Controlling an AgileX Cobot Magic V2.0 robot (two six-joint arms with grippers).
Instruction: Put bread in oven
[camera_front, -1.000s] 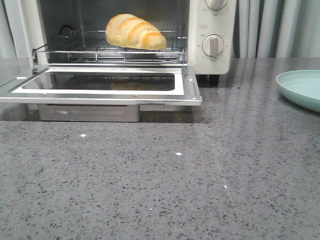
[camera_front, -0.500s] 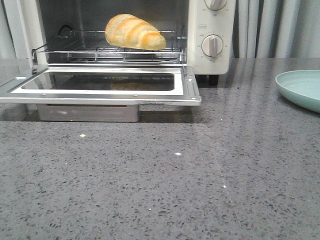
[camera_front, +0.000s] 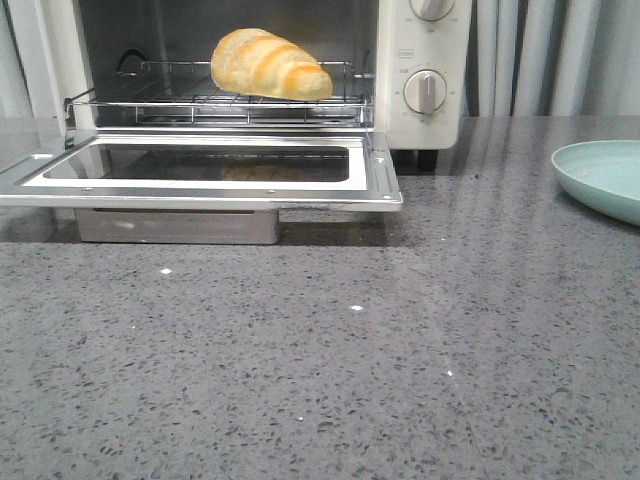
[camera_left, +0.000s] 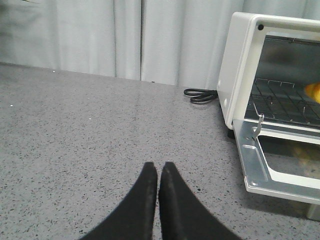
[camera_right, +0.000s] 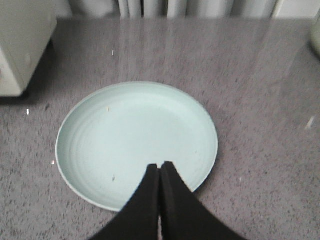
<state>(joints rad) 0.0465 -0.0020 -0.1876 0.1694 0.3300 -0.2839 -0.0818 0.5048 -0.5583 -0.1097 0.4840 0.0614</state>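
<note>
The bread (camera_front: 270, 64) lies on the wire rack (camera_front: 200, 100) inside the oven (camera_front: 420, 110), well apart from both claws; placement appears complete. The door (camera_front: 200, 185) hangs open. Left gripper (camera_left: 158, 172): fingers together, empty, beside the oven. Right gripper (camera_right: 160, 172): fingers together, above the plate (camera_right: 100, 145). Nothing obstructs.

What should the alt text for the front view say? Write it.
A golden bread roll lies on the wire rack inside a cream-white oven, whose glass door hangs open over a grey speckled counter. A pale green plate sits at right.
</note>
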